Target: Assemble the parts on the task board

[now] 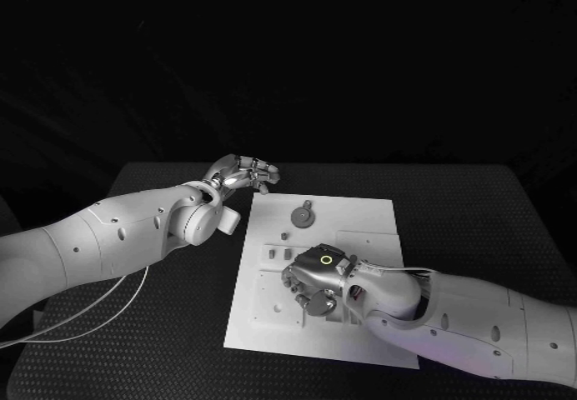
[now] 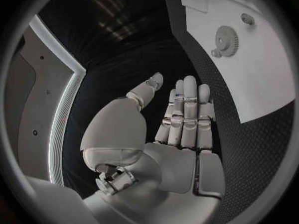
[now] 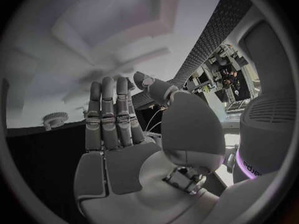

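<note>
The white task board [image 1: 367, 218] lies in the middle of the black table. A round gear part [image 1: 303, 217] with a small tab rests on its far left area; it also appears as the gear [image 2: 226, 37] and the gear [image 3: 55, 118]. My left hand [image 1: 244, 175] hovers over the table just past the board's far left corner, its fingers [image 2: 187, 112] straight and holding nothing. My right hand [image 1: 315, 279] is over the board's middle, palm toward the board [image 3: 81, 40], fingers [image 3: 111, 115] extended and empty.
Small pieces [image 1: 273, 252] sit along the board's left side near my right hand. A small round piece [image 2: 247, 19] lies on the board on the near side of the gear. Black textured table [image 1: 481, 208] surrounds the board on all sides.
</note>
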{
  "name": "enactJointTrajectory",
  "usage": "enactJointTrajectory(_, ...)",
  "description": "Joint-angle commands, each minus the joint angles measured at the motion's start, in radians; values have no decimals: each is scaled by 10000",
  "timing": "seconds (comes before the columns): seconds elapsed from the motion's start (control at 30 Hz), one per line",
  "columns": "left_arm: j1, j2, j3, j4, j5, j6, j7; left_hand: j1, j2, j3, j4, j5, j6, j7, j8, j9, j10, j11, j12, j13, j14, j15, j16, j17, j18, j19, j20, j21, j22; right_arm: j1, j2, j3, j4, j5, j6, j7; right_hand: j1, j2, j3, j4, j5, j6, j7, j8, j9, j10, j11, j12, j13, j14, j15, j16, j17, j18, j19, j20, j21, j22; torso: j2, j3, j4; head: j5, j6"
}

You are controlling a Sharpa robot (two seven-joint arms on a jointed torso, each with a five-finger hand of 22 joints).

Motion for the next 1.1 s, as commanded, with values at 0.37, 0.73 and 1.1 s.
enactJointTrajectory(0.37, 8, -56, 3, 29, 57, 134, 38, -90, -28, -69, 11, -21, -93, 21, -55, -15, -72, 5, -62, -20, 19, 32, -79, 23, 122, 66, -29, -70, 21, 245, -481, -46, 259, 97, -247, -287, -173, -20, -593, -381, -11, -541, -248, -142, -79, -1178, 771, -612, -764, -249, 64, -138, 123, -16, -255, 83, -190, 125, 1, 4, -4, -63, 68)
enactJointTrajectory(0.73, 8, -71, 2, 4, 58, 145, 56, -86, -27, -69, 12, -21, -102, 24, -57, -16, -74, 6, -62, -21, 19, 34, -86, 29, 123, 68, -28, -75, 23, 686, -1514, 390, 1175, 941, -648, -74, -164, -23, -482, -310, -12, -529, -213, -32, -23, -1022, 690, -469, -870, -39, -36, -35, 257, 75, -22, 83, -150, 184, -2, 2, -13, -161, 187)
enactJointTrajectory(1.1, 6, 13, 0, -71, 68, 160, 101, -83, -22, -68, 14, -20, -101, 25, -53, -15, -71, 6, -59, -20, 24, 34, -90, 37, 124, 70, -27, -79, 26, 1334, -2810, 809, 1491, 1367, 1090, 264, -525, -11, -1207, -443, -23, -633, -455, 79, 7, -732, 488, -392, -966, 1039, -341, 649, 909, 143, 1196, -321, 490, 370, -11, -13, -9, -294, 334)
